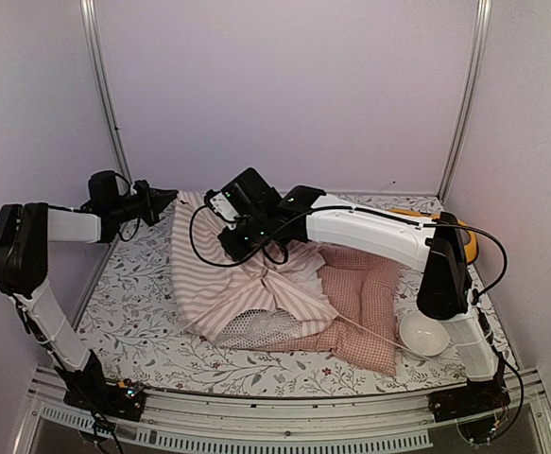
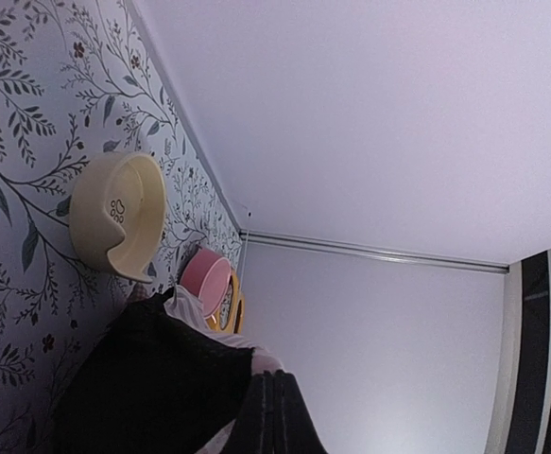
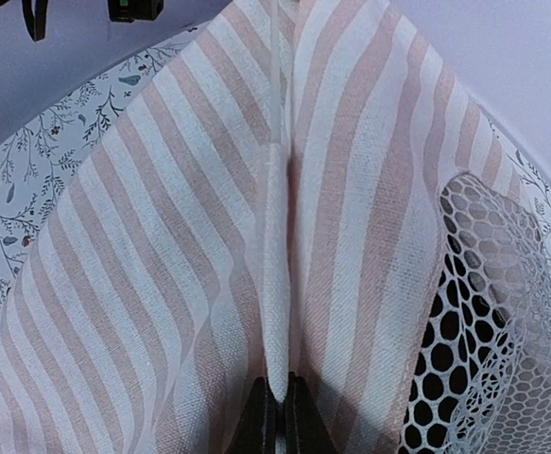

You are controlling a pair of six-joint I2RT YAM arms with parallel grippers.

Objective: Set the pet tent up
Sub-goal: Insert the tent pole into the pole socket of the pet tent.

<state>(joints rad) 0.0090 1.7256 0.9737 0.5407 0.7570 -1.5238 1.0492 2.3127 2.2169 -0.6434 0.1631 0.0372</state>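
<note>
Over the floral table (image 1: 133,312), we see the tent (image 1: 218,284) sagging: right gripper (image 3: 280,397) pinching its seam, left gripper (image 1: 166,200) clamped on its edge. Next, we'd lift and spread it upright.

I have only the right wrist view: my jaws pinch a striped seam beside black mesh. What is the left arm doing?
Observer: The left gripper has its jaws shut on the far left edge of the pet tent; pale fabric shows between them.
Operator: Is the tent standing?
Observer: No, it lies slumped on the table, partly over a pink checked cushion.
Operator: Anything on my right?
Observer: A pale bowl sits beside the cushion's right edge.
</note>
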